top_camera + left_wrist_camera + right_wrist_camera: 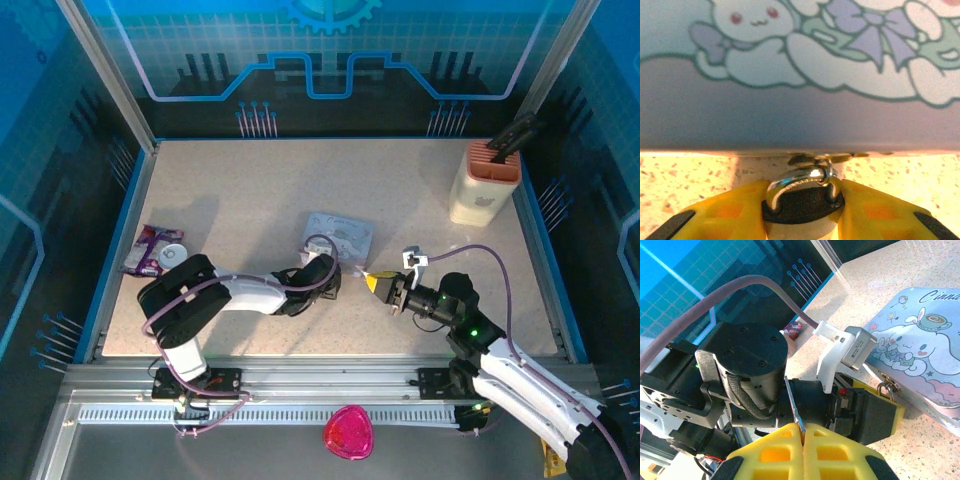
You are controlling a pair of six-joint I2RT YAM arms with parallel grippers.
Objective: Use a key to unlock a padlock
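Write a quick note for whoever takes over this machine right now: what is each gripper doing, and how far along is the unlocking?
Left gripper: shut on the padlock, whose shackle loops through the clasp of the cartoon tin.
Right gripper: shut on the key, blade pointing toward the left gripper, not yet at the padlock.
Done: both things grasped.
To do: insert the key, turn it, free the shackle.
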